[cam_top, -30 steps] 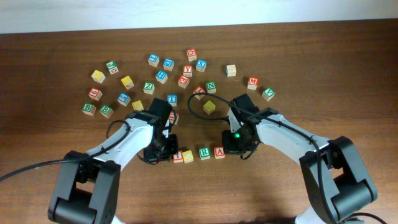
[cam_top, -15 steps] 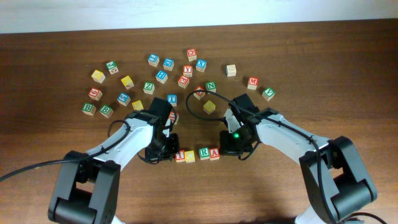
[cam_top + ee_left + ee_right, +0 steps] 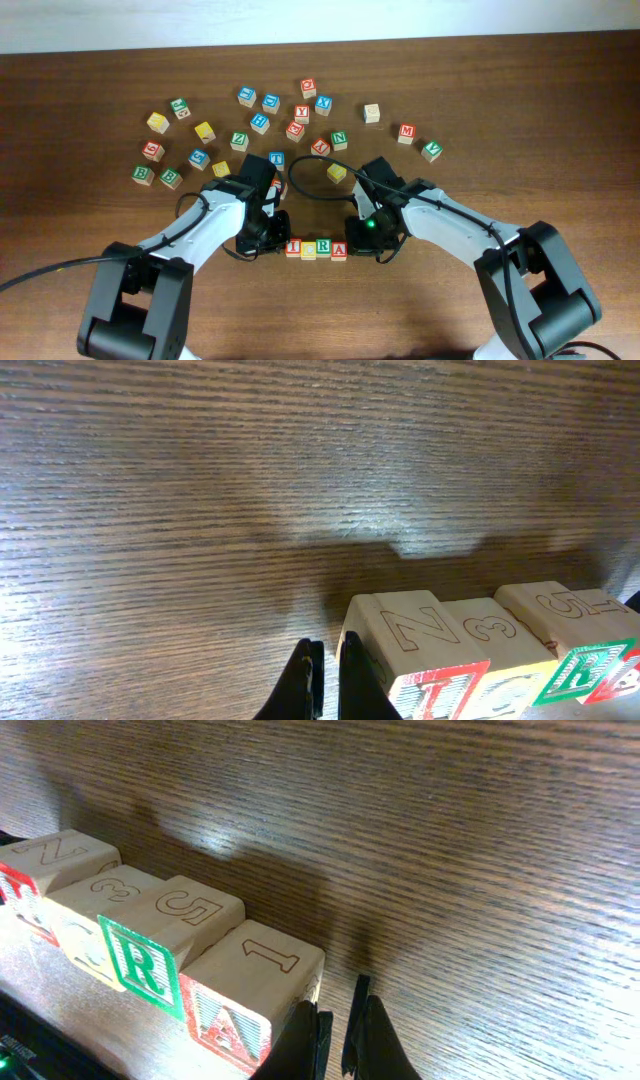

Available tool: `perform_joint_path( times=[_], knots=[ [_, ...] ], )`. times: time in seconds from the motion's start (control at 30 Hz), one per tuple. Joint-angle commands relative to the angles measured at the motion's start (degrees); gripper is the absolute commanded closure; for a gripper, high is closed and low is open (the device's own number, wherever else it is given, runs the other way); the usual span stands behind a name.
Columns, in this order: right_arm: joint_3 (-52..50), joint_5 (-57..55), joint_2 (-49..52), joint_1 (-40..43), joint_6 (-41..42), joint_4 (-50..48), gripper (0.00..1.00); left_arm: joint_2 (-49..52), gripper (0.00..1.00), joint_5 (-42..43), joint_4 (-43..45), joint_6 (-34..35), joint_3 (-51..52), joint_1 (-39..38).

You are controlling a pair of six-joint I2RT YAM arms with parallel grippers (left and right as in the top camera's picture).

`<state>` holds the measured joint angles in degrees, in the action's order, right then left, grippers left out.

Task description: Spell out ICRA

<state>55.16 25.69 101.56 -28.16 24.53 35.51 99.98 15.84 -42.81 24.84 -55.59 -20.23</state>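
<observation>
Four cubes stand in a touching row near the table's front: red I (image 3: 294, 246), yellow C (image 3: 309, 249), green R (image 3: 324, 247), red A (image 3: 339, 250). My left gripper (image 3: 273, 241) is shut and empty, pressed sideways against the outer face of the I cube (image 3: 440, 690); in the left wrist view the gripper (image 3: 328, 682) sits just left of it. My right gripper (image 3: 358, 243) is shut and empty too, leaning on the outer face of the A cube (image 3: 230, 1020); the gripper (image 3: 342, 1038) shows right beside it, with the R cube (image 3: 140, 965) further left.
Several loose letter cubes lie scattered behind the arms, among them a yellow one (image 3: 337, 172), a green N (image 3: 339, 140), a red M (image 3: 406, 132) and a green B (image 3: 143, 175). Bare wood (image 3: 320, 310) stretches in front of the row.
The two shut grippers have moved toward each other. The A and R cubes slid left and the I and C cubes slid right, closing the gaps in the row.
</observation>
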Motion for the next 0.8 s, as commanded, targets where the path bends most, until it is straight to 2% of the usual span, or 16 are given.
perform_joint_path(
  times=[0.0, 0.23, 0.4, 0.5, 0.6, 0.77],
  knots=[
    [-0.3, 1.1, 0.8, -1.1, 0.4, -0.2, 0.96, 0.1, 1.00, 2.7, 1.2, -0.1, 0.5, -0.4],
    [-0.3, -1.2, 0.8, -1.0, 0.4, -0.9, 0.96, 0.1, 1.00, 2.1, 0.0, -0.1, 0.5, -0.4],
    [-0.2, -2.7, 0.8, -1.0, -0.1, -0.2, 0.96, 0.0, 1.00, -7.7, -6.3, -0.1, -2.0, 1.7],
    [0.1, -4.6, 0.8, -0.9, 0.0, 0.7, 0.96, -0.8, 1.00, -10.8, -11.0, -0.1, -5.8, 3.3],
    [3.2, -7.1, 0.7, 0.5, -1.0, 6.6, 0.96, -5.3, 1.00, -10.7, -15.2, -0.6, -8.4, 3.3],
    [16.7, -7.4, -0.7, 4.8, -6.2, 21.9, 0.96, -19.8, 1.00, -10.8, -15.7, -1.4, -8.6, 3.3]
  ],
)
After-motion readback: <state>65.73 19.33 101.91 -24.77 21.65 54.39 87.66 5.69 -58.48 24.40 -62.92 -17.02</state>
